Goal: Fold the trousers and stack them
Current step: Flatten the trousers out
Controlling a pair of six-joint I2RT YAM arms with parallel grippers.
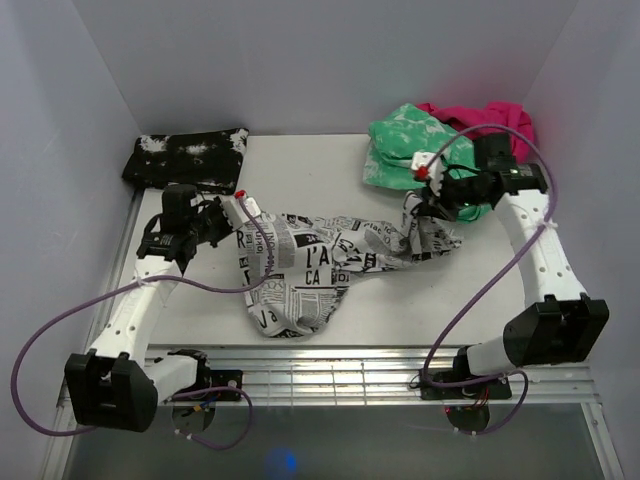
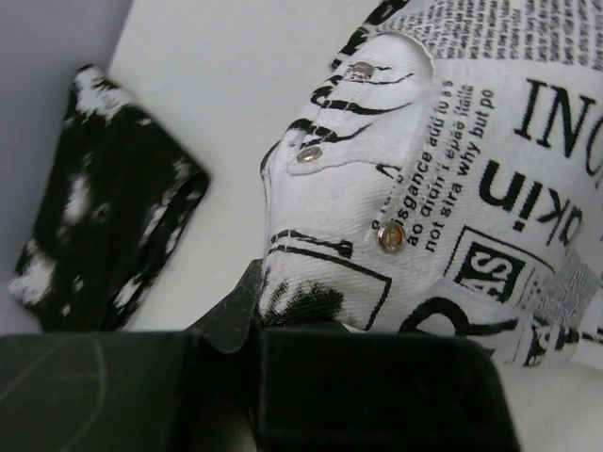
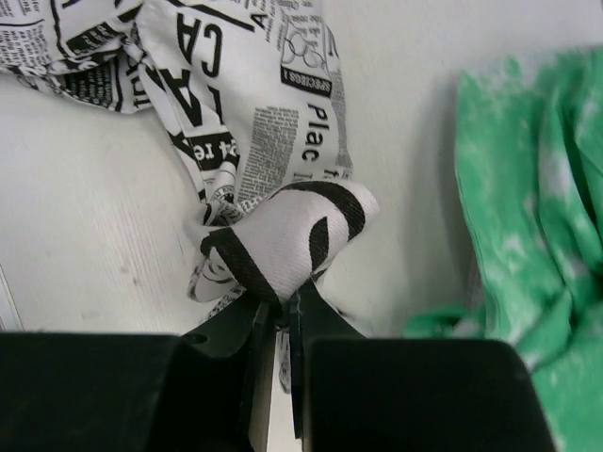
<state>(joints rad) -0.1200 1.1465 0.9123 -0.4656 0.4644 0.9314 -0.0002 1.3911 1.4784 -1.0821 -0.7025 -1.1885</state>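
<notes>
left tool [image 1: 228, 212] clamps trousers [image 1: 310, 265] corner | right tool [image 3: 283, 299] pinches thin fold | risk: fold slips out if both pull apart

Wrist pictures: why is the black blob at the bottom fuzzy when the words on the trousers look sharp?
Left wrist view: that blob is the left gripper, too near the lens, so soft and dark; the trousers sit in focus. Right wrist view: same with the right gripper; the green garment blurs slightly. Top view: even light, faint shadows.
</notes>
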